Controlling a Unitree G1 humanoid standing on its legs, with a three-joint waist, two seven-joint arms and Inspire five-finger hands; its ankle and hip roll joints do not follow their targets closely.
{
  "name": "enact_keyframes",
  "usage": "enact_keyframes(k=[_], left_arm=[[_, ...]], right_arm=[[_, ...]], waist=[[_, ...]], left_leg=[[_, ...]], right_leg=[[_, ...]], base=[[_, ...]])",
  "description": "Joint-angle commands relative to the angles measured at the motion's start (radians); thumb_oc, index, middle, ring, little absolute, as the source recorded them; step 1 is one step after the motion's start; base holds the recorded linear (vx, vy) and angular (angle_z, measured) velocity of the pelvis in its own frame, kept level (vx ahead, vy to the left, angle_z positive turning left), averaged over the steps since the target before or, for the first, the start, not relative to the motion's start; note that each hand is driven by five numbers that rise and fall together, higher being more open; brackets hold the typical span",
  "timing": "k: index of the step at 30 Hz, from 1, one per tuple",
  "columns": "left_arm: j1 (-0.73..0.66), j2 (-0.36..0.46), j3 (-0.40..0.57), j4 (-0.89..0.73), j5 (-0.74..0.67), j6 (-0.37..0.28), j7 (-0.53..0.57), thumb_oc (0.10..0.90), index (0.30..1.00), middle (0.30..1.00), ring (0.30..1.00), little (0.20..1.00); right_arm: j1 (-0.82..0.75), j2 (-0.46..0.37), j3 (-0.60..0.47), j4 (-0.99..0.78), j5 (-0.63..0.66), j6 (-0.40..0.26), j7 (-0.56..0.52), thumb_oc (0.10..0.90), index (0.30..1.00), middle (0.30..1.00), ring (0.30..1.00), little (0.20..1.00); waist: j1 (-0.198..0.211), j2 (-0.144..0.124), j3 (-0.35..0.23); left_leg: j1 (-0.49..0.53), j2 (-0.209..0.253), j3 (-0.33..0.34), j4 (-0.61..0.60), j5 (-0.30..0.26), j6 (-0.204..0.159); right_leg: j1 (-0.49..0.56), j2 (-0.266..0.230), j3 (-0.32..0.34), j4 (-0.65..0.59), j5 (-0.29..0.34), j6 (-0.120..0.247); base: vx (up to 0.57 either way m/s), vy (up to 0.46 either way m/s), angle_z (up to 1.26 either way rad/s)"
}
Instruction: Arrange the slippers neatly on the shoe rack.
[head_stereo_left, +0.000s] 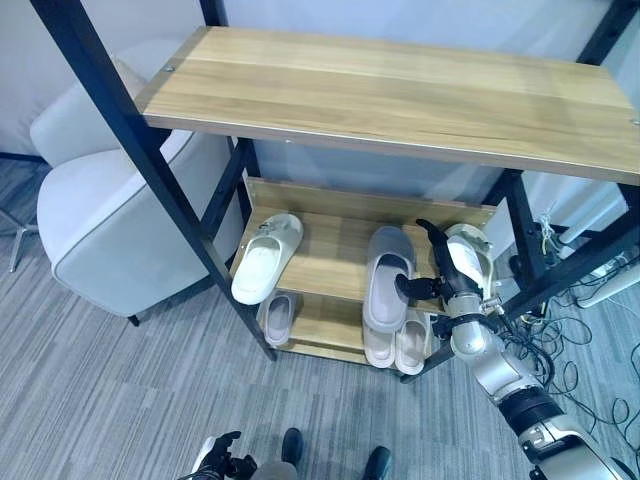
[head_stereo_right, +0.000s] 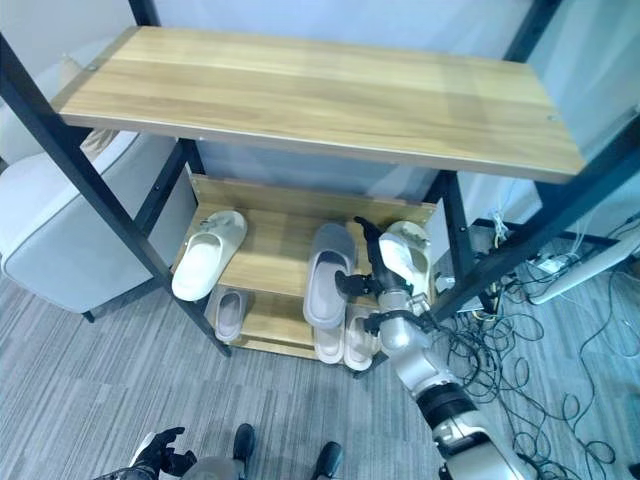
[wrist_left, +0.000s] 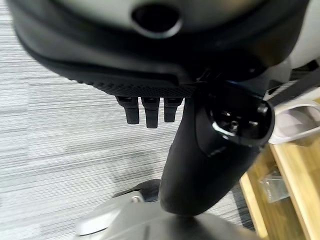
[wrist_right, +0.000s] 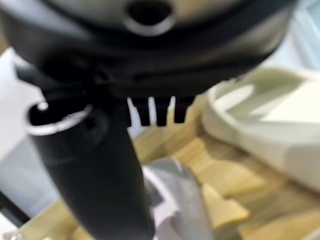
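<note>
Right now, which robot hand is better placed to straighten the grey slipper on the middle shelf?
Right. The right robot hand is already at the middle shelf, beside the grey slipper. The left robot hand hangs low over the floor, away from the rack.

Slippers, six in sight: on the middle shelf, one cream slipper (head_stereo_left: 265, 257), one grey slipper (head_stereo_left: 386, 276) and one pale greenish-white slipper (head_stereo_right: 408, 252); on the bottom shelf, one small pale slipper (head_stereo_left: 279, 316) and a pale pair (head_stereo_left: 396, 345) side by side. Shoe rack (head_stereo_left: 390, 95), one, with three wooden shelves. Armchair (head_stereo_left: 105, 215), one, light grey.
</note>
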Motion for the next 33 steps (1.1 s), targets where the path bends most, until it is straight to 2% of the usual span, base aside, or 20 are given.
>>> enact_keyframes(k=[1, 5, 8, 18, 22, 25, 33], left_arm=[[-0.036, -0.049, -0.101, 0.039, -0.01, -0.012, -0.001, 0.8, 0.9, 0.9, 0.9, 0.9], [-0.033, -0.049, -0.099, 0.038, -0.016, -0.013, 0.0, 0.8, 0.9, 0.9, 0.9, 0.9], [-0.031, -0.051, -0.082, 0.049, -0.015, -0.009, 0.0, 0.8, 0.9, 0.9, 0.9, 0.9], [-0.027, -0.06, -0.049, 0.045, 0.011, -0.002, -0.009, 0.8, 0.9, 0.9, 0.9, 0.9], [-0.024, -0.064, -0.034, 0.036, 0.017, 0.0, -0.017, 0.8, 0.9, 0.9, 0.9, 0.9], [-0.02, -0.066, -0.032, 0.031, 0.019, 0.002, -0.021, 0.8, 0.9, 0.9, 0.9, 0.9], [-0.022, -0.077, -0.02, 0.026, 0.008, 0.0, -0.036, 0.8, 0.9, 0.9, 0.9, 0.9]], right_arm=[[-0.183, -0.027, 0.002, 0.003, 0.011, -0.046, -0.075, 0.4, 0.3, 0.3, 0.3, 0.3], [-0.186, -0.028, 0.009, 0.015, 0.02, -0.045, -0.067, 0.4, 0.3, 0.3, 0.3, 0.3], [-0.137, -0.026, -0.017, -0.047, 0.018, -0.055, -0.068, 0.4, 0.3, 0.3, 0.3, 0.3], [0.065, -0.038, -0.116, -0.377, 0.012, -0.114, -0.017, 0.4, 0.3, 0.3, 0.3, 0.3], [0.191, -0.03, -0.151, -0.551, 0.093, -0.166, 0.068, 0.4, 0.3, 0.3, 0.3, 0.3], [0.238, -0.026, -0.156, -0.599, 0.148, -0.178, 0.114, 0.4, 0.3, 0.3, 0.3, 0.3], [0.392, 0.002, -0.067, -0.696, 0.342, -0.207, 0.319, 0.4, 0.3, 0.3, 0.3, 0.3]], waist=[[0.033, 0.001, -0.01], [0.037, -0.001, -0.01], [0.029, -0.001, -0.015], [-0.017, 0.008, -0.029], [-0.053, 0.019, -0.032], [-0.065, 0.023, -0.033], [-0.112, 0.029, -0.027]], left_leg=[[-0.025, -0.001, -0.069, 0.002, -0.069, -0.037], [-0.024, -0.002, -0.072, 0.002, -0.069, -0.038], [-0.018, -0.002, -0.07, 0.002, -0.073, -0.038], [0.012, 0.002, -0.052, 0.002, -0.088, -0.036], [0.022, 0.008, -0.033, 0.002, -0.091, -0.036], [0.025, 0.009, -0.027, 0.002, -0.092, -0.037], [0.044, 0.028, 0.013, 0.002, -0.092, -0.038]], right_leg=[[0.078, 0.005, 0.022, 0.013, -0.152, 0.065], [0.08, 0.004, 0.018, 0.013, -0.152, 0.064], [0.087, 0.002, 0.015, 0.013, -0.154, 0.064], [0.101, 0.002, 0.03, 0.013, -0.156, 0.066], [0.101, 0.001, 0.046, 0.013, -0.155, 0.068], [0.099, 0.002, 0.055, 0.013, -0.155, 0.068], [0.092, 0.013, 0.106, 0.013, -0.15, 0.065]], base=[[0.0, 0.0, 0.0], [0.0, 0.002, 0.01], [0.0, 0.0, 0.0], [0.0, 0.0, 0.0], [-0.01, -0.005, -0.06], [-0.03, -0.012, -0.14], [-0.03, -0.011, -0.22]])
